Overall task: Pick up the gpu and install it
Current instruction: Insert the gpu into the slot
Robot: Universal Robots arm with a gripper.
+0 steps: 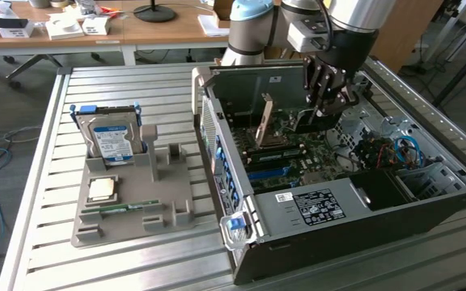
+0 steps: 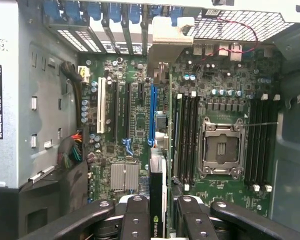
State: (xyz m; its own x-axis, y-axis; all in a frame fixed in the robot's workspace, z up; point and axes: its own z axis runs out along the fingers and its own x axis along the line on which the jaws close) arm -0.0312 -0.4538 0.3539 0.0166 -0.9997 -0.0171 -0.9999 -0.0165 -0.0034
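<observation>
The black robot gripper [image 2: 157,216] is squeezing the thin black gpu card [image 2: 156,192] between its two fingers [image 2: 135,220], so its grip is closed on the card. It is holding the card by its flat sides with the thin edge pointing down. I think that is because the edge is the part that goes into a slot. The card seems to be hanging just above the green circuit board [image 2: 135,120], in line with the long blue slot [image 2: 152,112], and is not yet pushed in. The board is lying flat at the bottom of the big grey metal computer box [image 1: 363,206]. The box is lying on its side with the cover off, so the arm is reaching in from above. It is sitting on the exterior view's right, on a table of long silver metal slats [image 1: 119,79]. On that view's left, a grey plastic tray [image 1: 128,218] is holding a thick hard drive with a blue and white label [image 1: 111,142] standing up. Far back, along the top of the frame, wooden desks [image 1: 160,33] are carrying small things.
</observation>
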